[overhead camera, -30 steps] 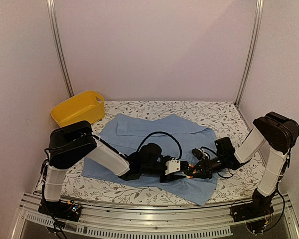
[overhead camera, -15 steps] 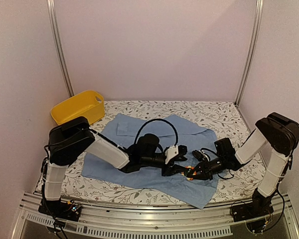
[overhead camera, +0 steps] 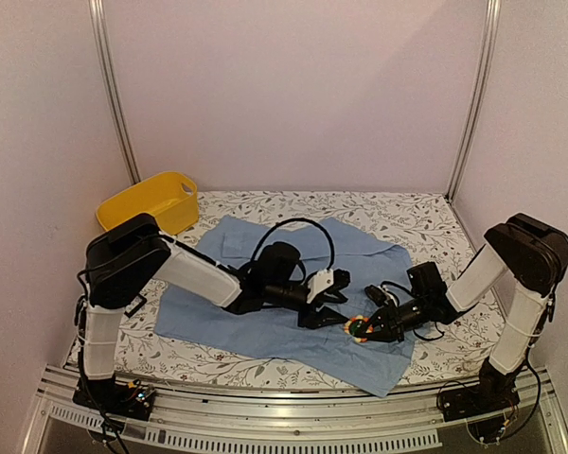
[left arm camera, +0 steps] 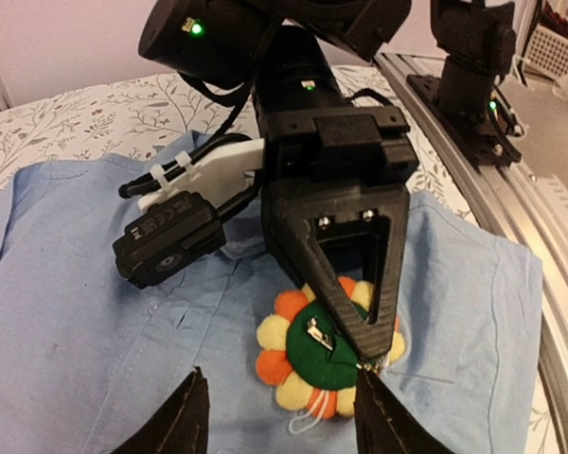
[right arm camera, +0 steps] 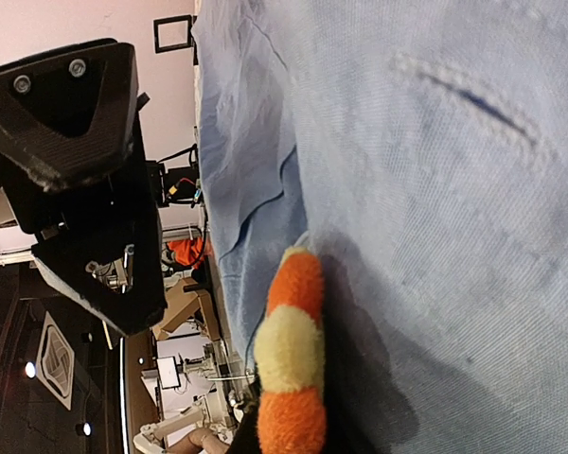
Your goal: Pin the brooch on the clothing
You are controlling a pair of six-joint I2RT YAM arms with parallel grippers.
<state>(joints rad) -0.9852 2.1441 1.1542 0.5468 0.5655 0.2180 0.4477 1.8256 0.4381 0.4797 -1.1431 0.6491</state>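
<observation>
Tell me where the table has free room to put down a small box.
Free: far right corner of the table, between shirt and wall. Crowded: near right, where left gripper and right gripper meet at the brooch; basin fills far left.

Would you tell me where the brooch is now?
In the top view the brooch lies on the blue shirt, right of centre, at the right gripper's tips, with the left gripper just left.
</observation>
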